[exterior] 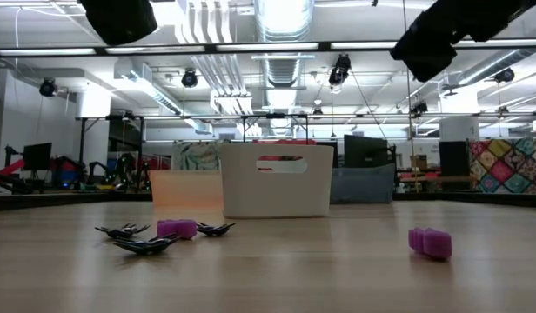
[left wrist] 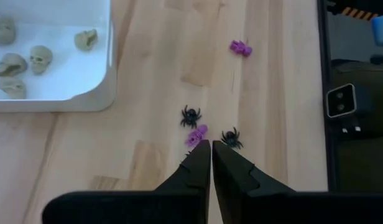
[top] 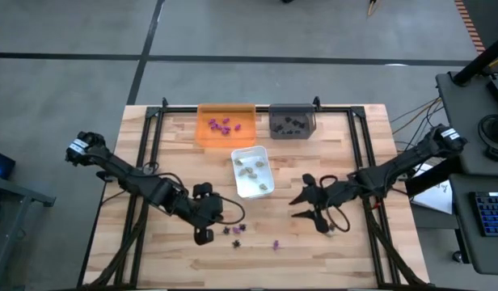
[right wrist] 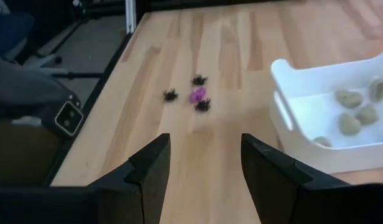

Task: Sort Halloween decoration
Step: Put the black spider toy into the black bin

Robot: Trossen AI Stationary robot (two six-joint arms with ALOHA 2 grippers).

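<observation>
Hovering above the table (top: pixel 168 145), the left gripper (left wrist: pixel 210 152) is seen with its fingers pressed together, empty, just beside a small cluster of Halloween decoration: a purple piece (left wrist: pixel 196 135) between two black spiders (left wrist: pixel 190 116). Another purple piece (left wrist: pixel 240 48) lies apart on the wood. The right gripper (right wrist: pixel 203 163) is held partly open, nothing between its fingers. Beige skulls (top: pixel 251 167) are kept in the white tray (top: pixel 240 190), purple pieces in the orange tray (top: pixel 204 136), black ones in the grey tray (top: pixel 275 131).

Left claw (top: pixel 207 215) closed beside loose purple and black pieces (top: pixel 235 230).
</observation>
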